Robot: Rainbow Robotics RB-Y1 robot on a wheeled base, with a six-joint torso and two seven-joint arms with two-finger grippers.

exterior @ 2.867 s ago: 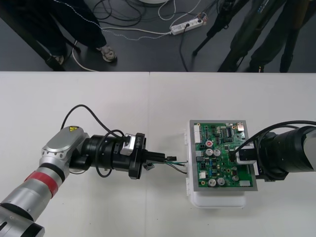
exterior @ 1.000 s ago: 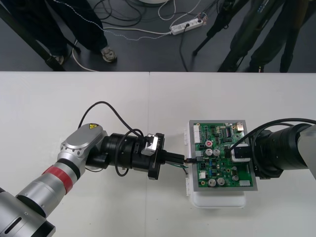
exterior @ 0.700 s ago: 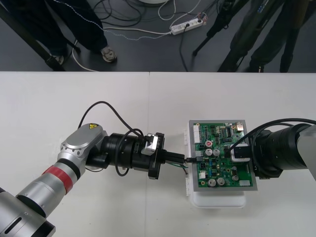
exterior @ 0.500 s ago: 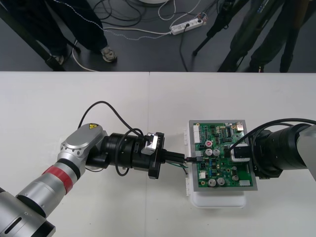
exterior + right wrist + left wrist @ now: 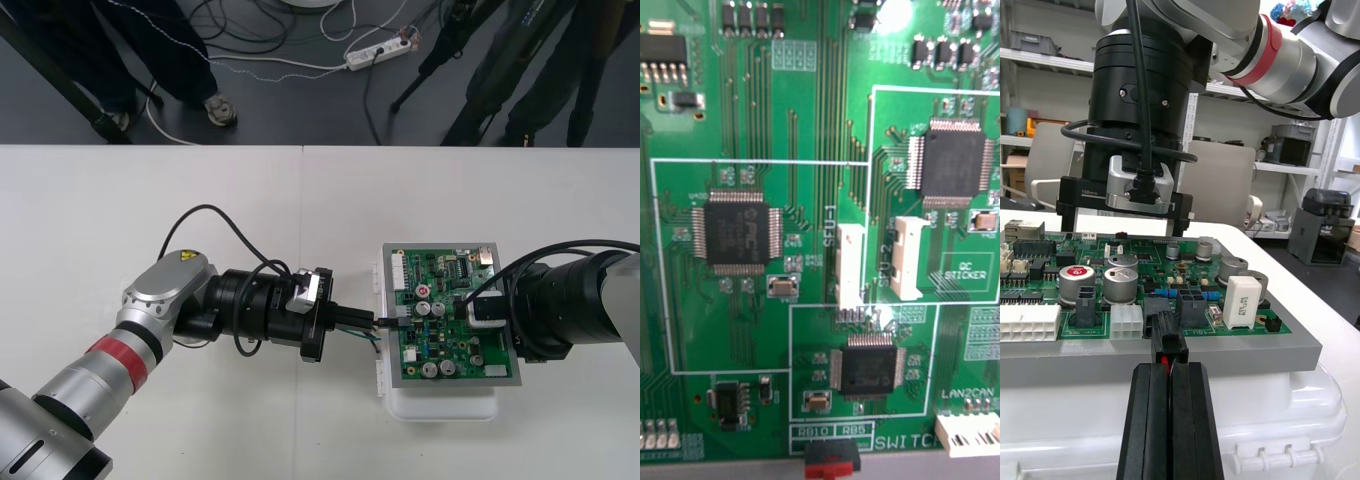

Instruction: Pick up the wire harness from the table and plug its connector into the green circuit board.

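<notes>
Black fingers (image 5: 1146, 420) of the left gripper (image 5: 1168, 369) stand pressed together nearest us, clamped on the wire harness (image 5: 1161, 361). A sliver of red wire shows between their tips, and the small black plug (image 5: 1166, 341) juts just beyond them. We find the plug touching a black header (image 5: 1159, 311) at the near edge of the green circuit board (image 5: 812, 112); how deeply it sits we cannot tell. Seen from above, the left arm (image 5: 150, 310) lies low across the table (image 5: 200, 220) and reaches the board's left side. A green wire (image 5: 368, 339) hangs loose beside the fingers. The board rests on its white base (image 5: 440, 405). Farther on, the right gripper (image 5: 480, 310) stands just beyond the board's right edge, its fingers down near the table. It is parted wide.
</notes>
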